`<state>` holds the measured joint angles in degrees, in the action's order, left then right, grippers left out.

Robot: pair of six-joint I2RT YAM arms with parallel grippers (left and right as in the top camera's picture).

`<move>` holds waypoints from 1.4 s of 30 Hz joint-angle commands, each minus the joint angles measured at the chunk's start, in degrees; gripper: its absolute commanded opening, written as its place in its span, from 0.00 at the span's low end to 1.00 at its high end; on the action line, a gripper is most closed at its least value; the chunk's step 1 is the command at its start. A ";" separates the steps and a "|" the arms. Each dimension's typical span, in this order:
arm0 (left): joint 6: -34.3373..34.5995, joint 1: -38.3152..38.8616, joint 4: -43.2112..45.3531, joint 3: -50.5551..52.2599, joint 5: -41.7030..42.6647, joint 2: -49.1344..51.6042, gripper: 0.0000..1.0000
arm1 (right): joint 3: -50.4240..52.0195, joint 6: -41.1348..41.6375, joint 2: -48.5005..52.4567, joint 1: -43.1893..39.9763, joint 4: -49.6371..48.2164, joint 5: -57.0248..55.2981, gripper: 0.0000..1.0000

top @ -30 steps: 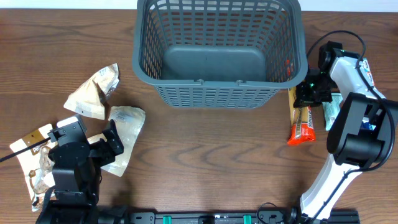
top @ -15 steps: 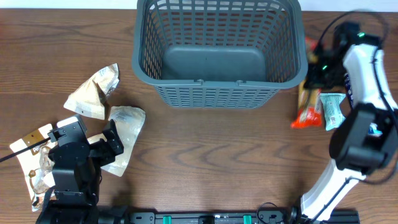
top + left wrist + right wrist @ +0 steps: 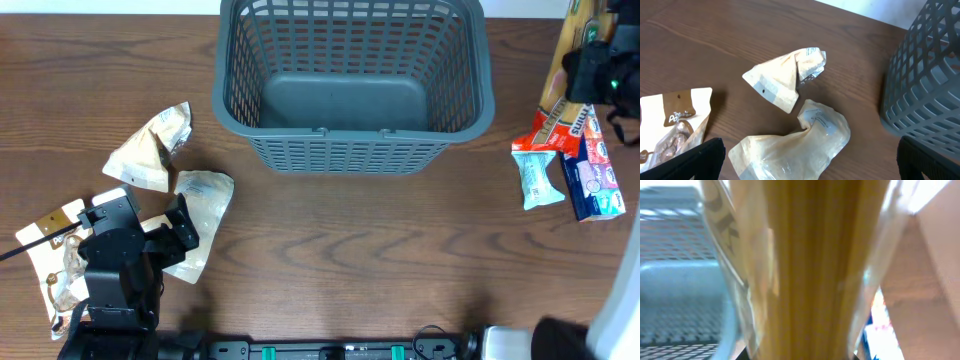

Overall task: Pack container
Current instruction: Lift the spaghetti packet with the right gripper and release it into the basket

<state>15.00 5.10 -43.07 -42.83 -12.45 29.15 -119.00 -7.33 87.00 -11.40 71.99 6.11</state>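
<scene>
- Overhead view: the container [image 3: 352, 150], a grey-blue lattice basket, stands upright at the middle of the far edge of the wooden worktop [image 3: 400, 250]. Its solid floor is in full view.
- The right gripper [image 3: 597, 70] is at the far right corner, to the right of the container. It pinches a long spaghetti packet [image 3: 558, 70], whose upper end runs out of frame.
- Right wrist view: the spaghetti packet [image 3: 810, 270] fills the centre, blurred. The container wall [image 3: 675, 295] shows at the left.
- Near the right edge, a pale green packet [image 3: 538, 180] and a blue packet [image 3: 592, 178] lie just beside one another.
- The left gripper [image 3: 810, 155] is at the near left corner with its fingers spread wide, gripping nothing.
- Left wrist view: two beige pouches lie ahead of the fingers. The farther pouch [image 3: 787, 80] is folded and the nearer pouch [image 3: 800, 145] is crumpled.
- A brown-and-white printed pouch [image 3: 675, 120] lies to their left, toward the left edge.
- The container [image 3: 927, 75] is at the right of this view, well apart from the pouches.
</scene>
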 commanded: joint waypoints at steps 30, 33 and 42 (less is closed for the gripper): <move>0.63 0.24 -2.16 -1.03 0.00 -0.04 0.99 | -2.05 -52.57 28.96 29.07 -1.36 10.36 0.01; 0.81 0.24 -2.78 -1.03 0.04 -0.04 0.99 | -2.05 -52.57 32.20 29.18 2.10 9.73 0.01; 0.79 0.24 -4.04 -1.01 0.42 -0.04 0.99 | -2.05 -47.89 34.29 29.22 4.35 10.82 0.69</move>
<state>15.22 5.10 -46.59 -42.83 -12.19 29.15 -119.48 -58.28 122.72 17.02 76.20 14.41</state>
